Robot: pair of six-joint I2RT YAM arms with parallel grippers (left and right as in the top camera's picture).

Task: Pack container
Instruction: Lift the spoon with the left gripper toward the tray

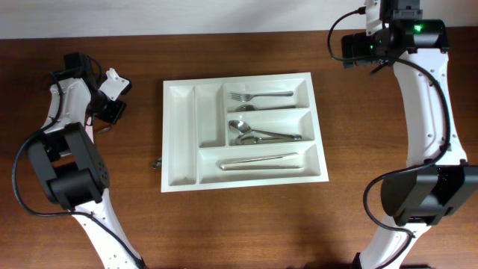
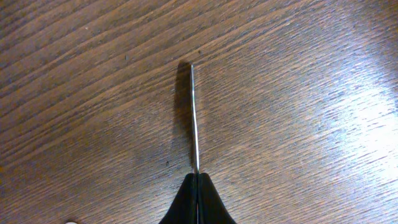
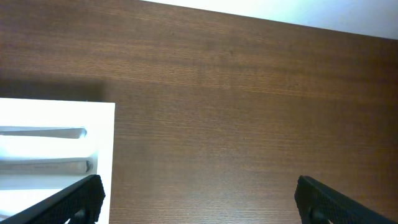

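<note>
White tray (image 1: 179, 134) mid-table (image 1: 246, 224), between my two arms. Its long compartments hold a fork (image 1: 260, 96) far, spoons (image 1: 258, 134) middle, a knife (image 1: 258, 160) near. My left gripper (image 2: 198, 182), well left of the tray, pinches a thin metal strip (image 2: 194, 118), seen edge-on over the wood. My right gripper (image 3: 198, 190), fingers spread wide, hangs beyond the tray's far right corner

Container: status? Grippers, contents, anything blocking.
Left gripper shut on thin metal piece. Right gripper open, beside container. It holds fork, spoons, knife; narrow slots empty. Small item at its left edge.
</note>
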